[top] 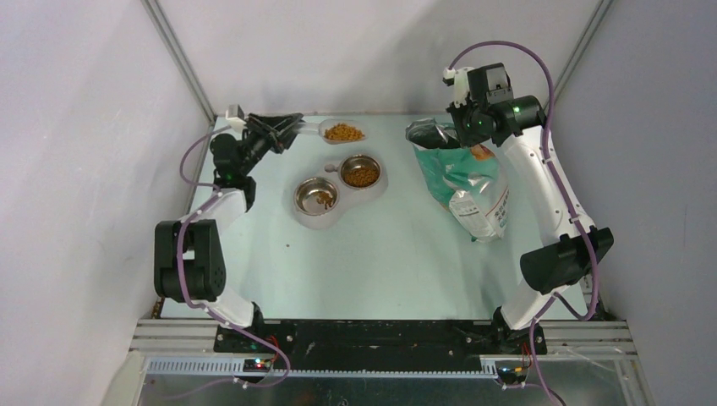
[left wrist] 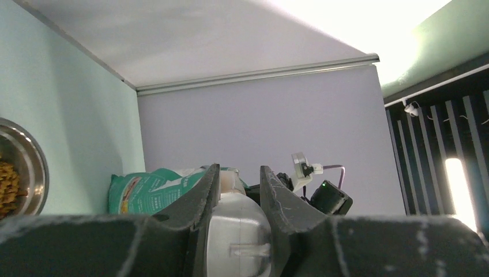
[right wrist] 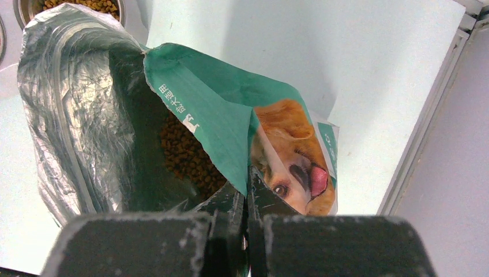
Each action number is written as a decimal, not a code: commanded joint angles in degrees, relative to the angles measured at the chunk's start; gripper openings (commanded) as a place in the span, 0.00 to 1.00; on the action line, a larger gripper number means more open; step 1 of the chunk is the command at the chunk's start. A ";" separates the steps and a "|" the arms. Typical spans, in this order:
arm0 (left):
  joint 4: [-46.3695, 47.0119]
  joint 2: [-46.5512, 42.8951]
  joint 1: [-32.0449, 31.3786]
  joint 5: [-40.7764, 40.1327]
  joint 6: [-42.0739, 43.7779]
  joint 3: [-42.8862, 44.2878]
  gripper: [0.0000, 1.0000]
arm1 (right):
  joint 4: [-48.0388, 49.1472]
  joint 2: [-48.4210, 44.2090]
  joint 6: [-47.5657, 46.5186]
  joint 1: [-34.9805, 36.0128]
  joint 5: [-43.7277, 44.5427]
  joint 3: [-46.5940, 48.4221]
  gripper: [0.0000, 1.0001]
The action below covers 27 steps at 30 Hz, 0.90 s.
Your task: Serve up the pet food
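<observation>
Left end effector (top: 287, 127), part closed, grips the scoop (left wrist: 239, 242) handle. Kibble (top: 343, 132) fills the scoop, just beyond the bowls. Right end effector (right wrist: 247, 199), fully closed, pinches the bag (right wrist: 196, 109) rim. Carry the scoop level over the near-empty bowl (top: 316, 196), then tip slowly and low.

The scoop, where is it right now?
In the top view, the scoop, loaded with kibble, is held by the left gripper near the table's far edge, left of centre, just beyond the double bowl.
</observation>
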 commanded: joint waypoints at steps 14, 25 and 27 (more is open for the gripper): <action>14.69 -0.92 14.35 11.21 -6.97 -7.97 0.00 | -3.05 2.37 -1.83 -0.33 2.49 4.91 0.00; 26.64 5.06 23.66 16.42 -9.95 -13.19 0.00 | -3.37 4.62 -1.75 0.60 2.59 7.55 0.00; 26.01 5.64 24.87 16.99 -8.39 -13.63 0.00 | -3.31 5.00 -1.73 0.68 2.46 7.89 0.00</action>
